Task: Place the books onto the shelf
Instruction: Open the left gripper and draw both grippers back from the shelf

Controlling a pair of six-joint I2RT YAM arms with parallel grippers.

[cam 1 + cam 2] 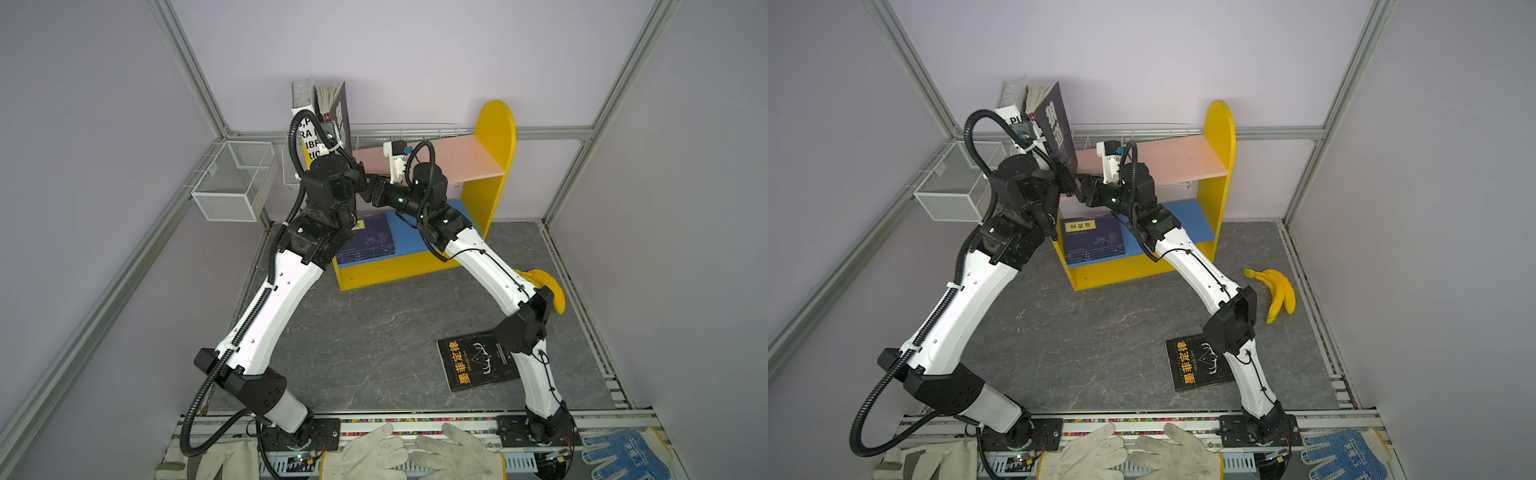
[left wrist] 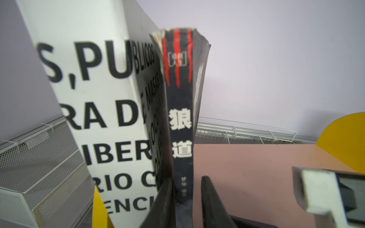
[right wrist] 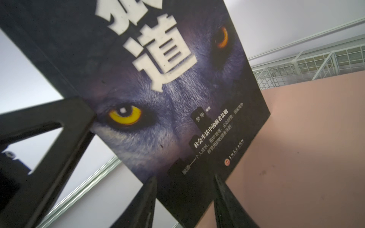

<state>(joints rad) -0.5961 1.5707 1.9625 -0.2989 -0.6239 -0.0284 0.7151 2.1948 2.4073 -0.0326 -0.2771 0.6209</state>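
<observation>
The shelf [image 1: 494, 137] has yellow sides, a pink upper board [image 1: 1183, 162] and a blue lower board. At the upper board's left end a large white book [image 2: 98, 98] stands upright, with a black wolf-cover book [image 1: 1057, 124] standing against it. My left gripper [image 2: 186, 181] straddles the bottom of that black book's spine [image 2: 181, 118]. It is open: one finger lies along the spine and a gap shows at the other. My right gripper [image 3: 184, 177] is open, its tips at the lower part of the wolf cover [image 3: 167, 98]. Navy books [image 1: 1094, 241] lie stacked on the lower board. Another black book [image 1: 473, 365] lies flat on the table at front right.
A white mesh basket [image 1: 232, 183] hangs on the frame left of the shelf, and a wire basket [image 2: 246, 134] runs behind the upper board. Bananas [image 1: 1277, 295] lie at the table's right edge. Work gloves [image 1: 415, 453] rest on the front rail.
</observation>
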